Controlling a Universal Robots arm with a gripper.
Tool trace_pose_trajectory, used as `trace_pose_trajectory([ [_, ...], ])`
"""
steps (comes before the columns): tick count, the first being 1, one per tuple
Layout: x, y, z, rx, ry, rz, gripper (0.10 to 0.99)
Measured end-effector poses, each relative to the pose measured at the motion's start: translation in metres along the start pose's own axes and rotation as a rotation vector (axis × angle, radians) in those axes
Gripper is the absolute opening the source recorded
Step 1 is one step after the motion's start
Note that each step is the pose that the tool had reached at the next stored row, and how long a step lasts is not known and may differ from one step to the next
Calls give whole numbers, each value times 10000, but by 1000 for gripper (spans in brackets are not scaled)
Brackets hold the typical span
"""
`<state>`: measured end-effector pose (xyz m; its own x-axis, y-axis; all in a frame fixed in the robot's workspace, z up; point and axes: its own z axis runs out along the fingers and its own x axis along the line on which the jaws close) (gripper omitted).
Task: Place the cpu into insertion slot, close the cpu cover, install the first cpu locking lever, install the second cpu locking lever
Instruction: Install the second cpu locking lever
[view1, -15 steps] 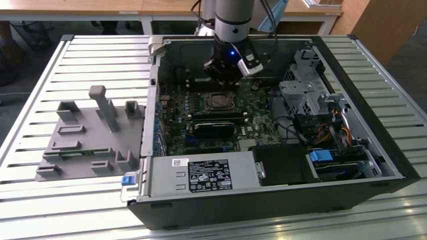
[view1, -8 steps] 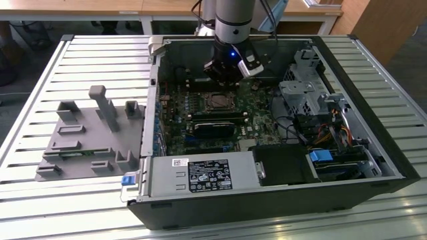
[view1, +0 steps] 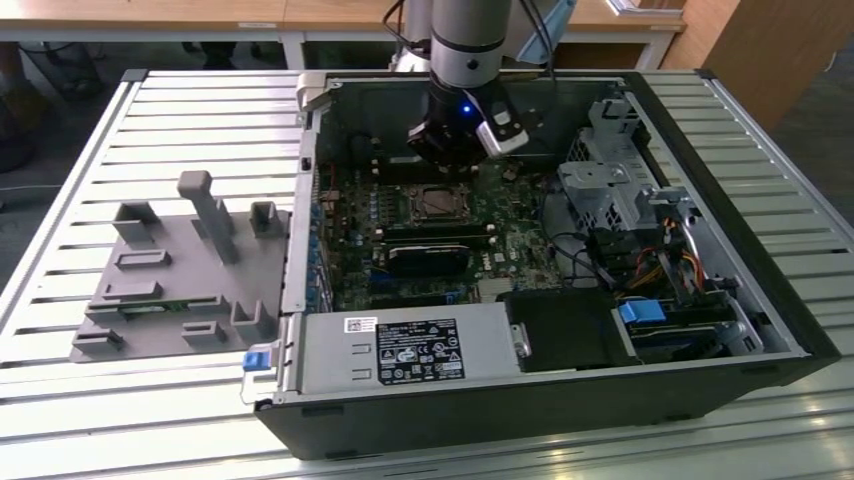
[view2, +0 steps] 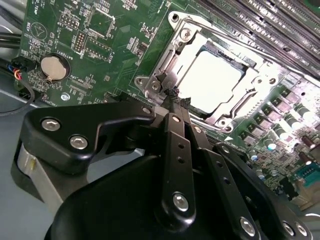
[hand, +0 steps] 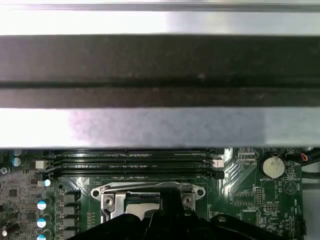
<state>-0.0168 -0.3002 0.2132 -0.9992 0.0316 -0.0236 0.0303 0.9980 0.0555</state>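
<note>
The cpu (view2: 214, 80) is seen already seated in the slot (view2: 250, 62), its pale metal top lying flat inside the frame, in the middle part of the motherboard (view1: 400, 262) within the open computer case (view1: 747, 300) on the worktop (view1: 80, 420). The cover (view2: 176, 54) is folded down around the chip, so that the top is shown through its window; these two steps are judged to be done.

The tool (view2: 175, 99) is held low over the far corner of the cover. In the second wrist view its fingers (view2: 172, 142) are brought together to a narrow tip, and nothing is seen gripped between them. The tip is placed just beside the corner bracket (view2: 155, 84) of the socket, perhaps touching it; contact cannot be confirmed.

Whether the first lever is already hooked down cannot be told, though a lever rod is made out clearly along the frame. Both levers are therefore judged as still open work, with the first one probably in hand.
</note>
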Motion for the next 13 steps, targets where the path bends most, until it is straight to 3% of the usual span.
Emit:
trace_pose_trajectory([
  [4, -2, 4, -75, -2, -1, 0, 110],
  [10, -7, 15, -267, -2, -1, -2, 110],
  [13, -8, 4, -286, -3, -1, -2, 110],
])
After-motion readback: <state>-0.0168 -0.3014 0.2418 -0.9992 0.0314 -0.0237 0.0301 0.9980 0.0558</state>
